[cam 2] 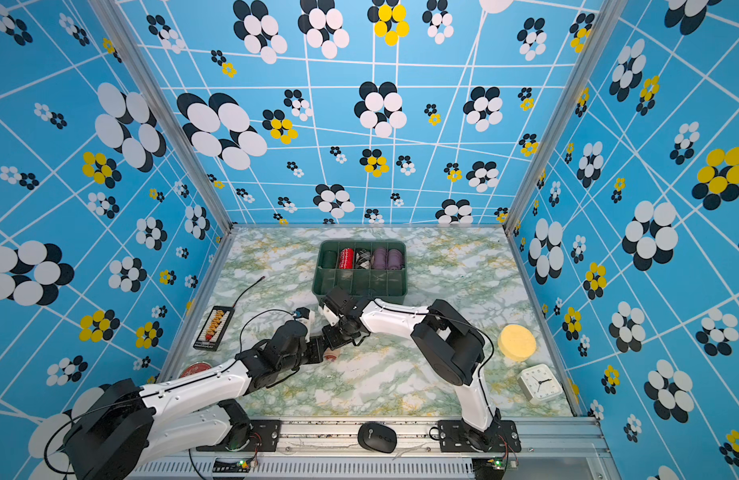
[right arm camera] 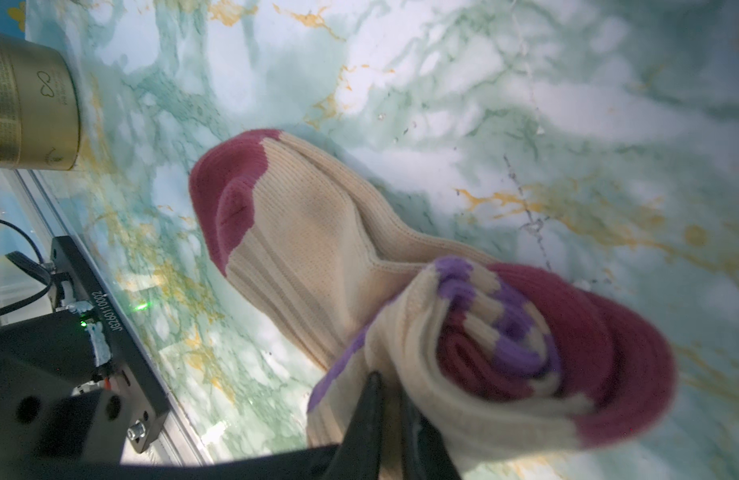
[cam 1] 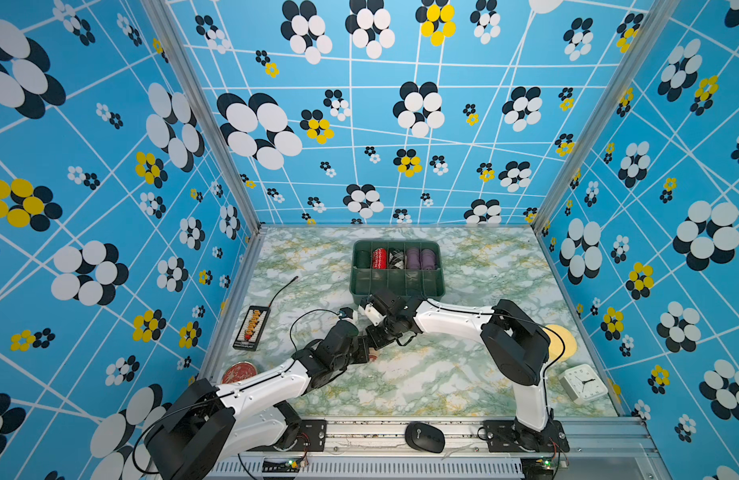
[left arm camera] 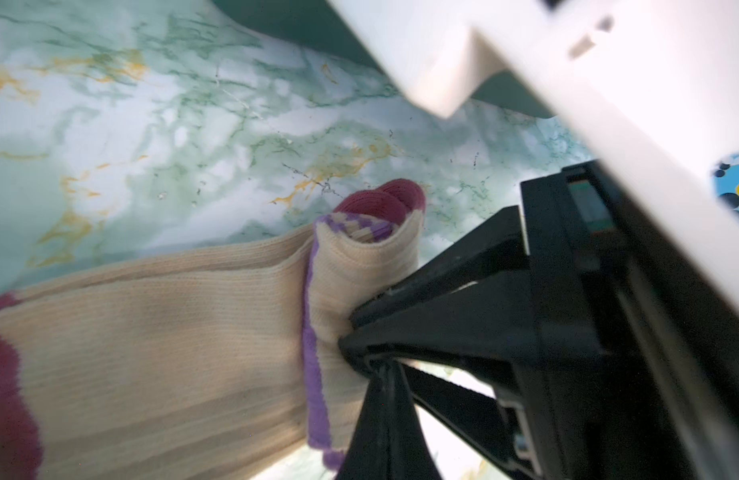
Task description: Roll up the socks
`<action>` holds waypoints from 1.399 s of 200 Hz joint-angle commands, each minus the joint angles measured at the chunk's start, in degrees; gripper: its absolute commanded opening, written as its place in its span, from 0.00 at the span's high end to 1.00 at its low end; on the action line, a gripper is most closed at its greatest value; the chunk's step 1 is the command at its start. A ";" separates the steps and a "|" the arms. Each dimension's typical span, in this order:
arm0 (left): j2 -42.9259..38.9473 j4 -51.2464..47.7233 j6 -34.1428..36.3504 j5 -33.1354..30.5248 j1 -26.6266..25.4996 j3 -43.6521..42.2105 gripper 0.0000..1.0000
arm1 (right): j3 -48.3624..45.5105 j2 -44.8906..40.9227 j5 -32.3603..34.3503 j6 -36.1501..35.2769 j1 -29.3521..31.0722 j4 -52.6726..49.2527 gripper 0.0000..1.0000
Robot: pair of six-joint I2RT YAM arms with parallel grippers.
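Right pincer (right arm camera: pixel 390 388): clamped on cloth. I see its two black fingers on either side of a tan fold at the edge of the rolled end. Left pincer (left arm camera: pixel 383 386): fingers together, tips against the same roll (left arm camera: pixel 359 266) where the right pincer's tips meet it. I cannot tell whether any cloth is caught between them.

Item held: the tan ribbed socks (right arm camera: pixel 317 232) with maroon toe, heel and cuff and purple stripes near the cuff. Count: two, one laid on the other; two maroon toes overlap in the right wrist view. The cuff end is wound into one short roll, with maroon and purple showing at its open end. The foot end lies flat and unrolled on the green-and-white marbled bench (cam 1: pixel 442 374). In both top views the socks sit near the bench's middle, on the near side of the tray, almost wholly hidden under the two wrists.

Further out: one dark green plastic divided tray (cam 1: pixel 413 280), just behind the right wrist. Its far row holds five rolled bundles: one dark green (cam 1: pixel 362 258), one red with white pattern (cam 1: pixel 379 258), one black-and-white diamond (cam 1: pixel 396 258) and two purple (cam 1: pixel 412 257) (cam 1: pixel 428 258).

Left side of the bench: one black-framed abacus (cam 1: pixel 253 328) with orange and yellow beads, one thin black rod (cam 1: pixel 282 291) near its far corner, and one round tin (cam 1: pixel 239 371) with a red lid and gold wall. Right side: one round yellow sponge (cam 2: pixel 517 341) and one white square clock (cam 1: pixel 582 382). On the front rail: one black computer mouse (cam 1: pixel 424 437).
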 commanded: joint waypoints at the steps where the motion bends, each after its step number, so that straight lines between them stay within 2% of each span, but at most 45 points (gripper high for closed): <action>1: 0.84 1.43 -0.05 3.04 -0.48 0.25 1.00 | -5.32 8.53 0.60 1.03 1.66 -11.70 0.85; 44: 4.34 0.67 -0.60 4.15 -0.48 -0.47 1.00 | -5.38 8.56 0.65 1.03 1.66 -11.93 0.85; 77: 6.35 0.22 -0.60 2.26 -0.31 -0.85 1.00 | -5.25 8.56 0.60 1.12 1.57 -11.96 0.85; 109: 9.95 -0.60 -0.14 3.74 -0.08 0.16 1.00 | -5.78 7.49 0.60 1.54 1.31 -11.36 0.83; 179: 12.43 -1.80 0.50 4.02 0.31 -0.41 1.00 | -10.67 1.09 -4.32 5.78 -1.11 -2.14 0.79; 244: 19.29 2.70 0.19 6.25 0.71 -0.23 1.00 | -14.52 -4.35 -7.10 9.56 -2.86 5.41 0.73; 280: 20.26 2.73 0.36 6.44 0.67 0.34 1.00 | -17.79 -7.06 -8.54 11.46 -3.86 10.40 0.71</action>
